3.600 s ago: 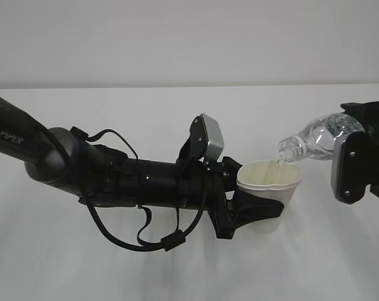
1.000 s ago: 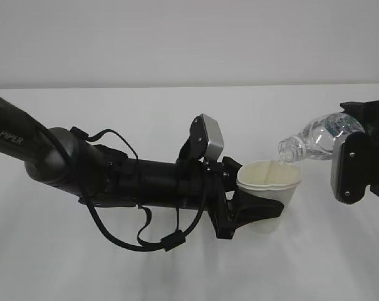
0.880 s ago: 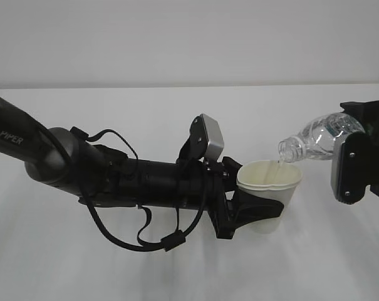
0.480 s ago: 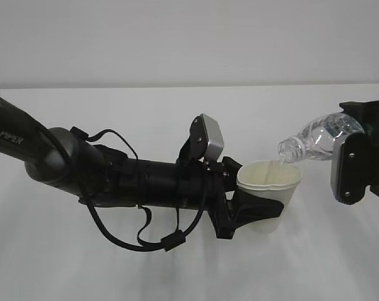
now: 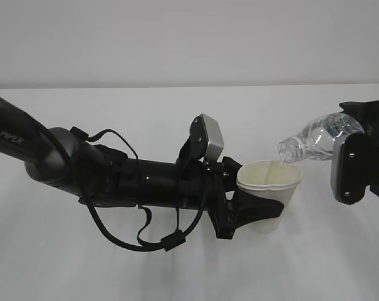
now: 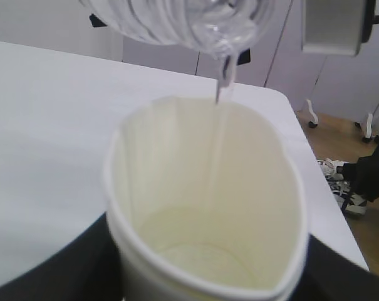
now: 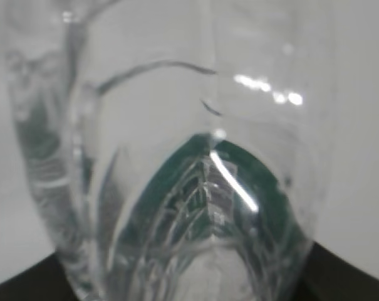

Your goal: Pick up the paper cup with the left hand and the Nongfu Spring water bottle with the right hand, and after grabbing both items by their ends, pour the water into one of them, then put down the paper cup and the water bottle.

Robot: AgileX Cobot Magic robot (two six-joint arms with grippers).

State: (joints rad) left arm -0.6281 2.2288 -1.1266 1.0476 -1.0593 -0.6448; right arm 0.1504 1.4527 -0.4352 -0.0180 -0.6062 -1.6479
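White tabletop (image 5: pixel 83 263) fills the scene, with a plain pale wall (image 5: pixel 176 37) behind it. Over on one side, the left hand (image 5: pixel 255 210), the black arm lettered "PIPER", reaches across low above the surface, and its two black fingers (image 5: pixel 264 210) are clamped around the lower body of the paper cup (image 5: pixel 269 188). The cup sits upright between those fingers, its rim squeezed into a slightly wavy oval, mouth open to the top. From the left wrist camera you look at a slant into the cup (image 6: pixel 208 213): cream walls, black finger edges showing at either lower corner, and a shallow pool at the bottom.

Up above the far rim, the bottle (image 5: pixel 317 137) is tipped well over, neck pointing down and toward the cup, mouth just above the rim. A thin stream of water (image 6: pixel 223 84) is falling from the neck into the cup right now, clearer in the left wrist view than from outside. The right hand (image 5: pixel 358 157) holds the bottle by its back end; its fingers are closed on the bottle's body, with the neck sticking out beyond the fingertips. The right wrist camera is nearly pressed against the clear ribbed plastic (image 7: pixel 176 157), with the dark green label band (image 7: pixel 214 188) showing through and black finger edges in the bottom corners.

Cup and bottle are close but not touching.
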